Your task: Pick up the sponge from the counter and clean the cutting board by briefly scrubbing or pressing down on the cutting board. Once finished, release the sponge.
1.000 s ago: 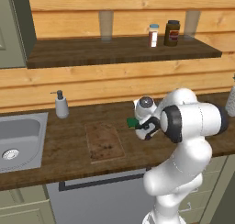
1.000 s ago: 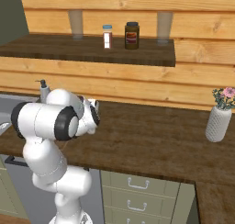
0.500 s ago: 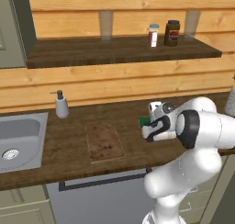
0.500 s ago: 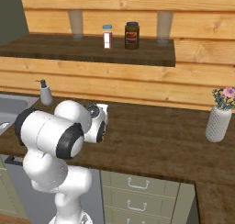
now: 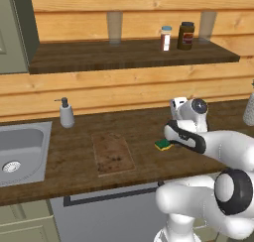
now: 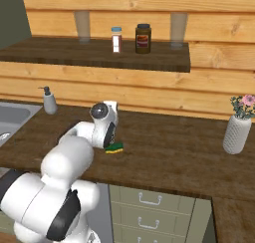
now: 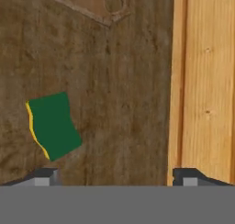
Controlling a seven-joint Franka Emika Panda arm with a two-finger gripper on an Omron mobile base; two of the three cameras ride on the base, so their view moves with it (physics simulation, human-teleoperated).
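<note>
Jaws stand spread wide with nothing between them: the gripper [image 7: 117, 175] shows its tips at the bottom corners of the hand view. Left of centre there, the sponge [image 7: 52, 125] lies green side up on the counter [image 7: 124, 90], the cutting board [image 7: 98, 2] at top.

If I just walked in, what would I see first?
The big white robot arm bent low over the brown counter, its open gripper hanging above a little green and yellow sponge that lies flat on the wood. Left of the sponge is a stained cutting board, and further left a steel sink.
</note>
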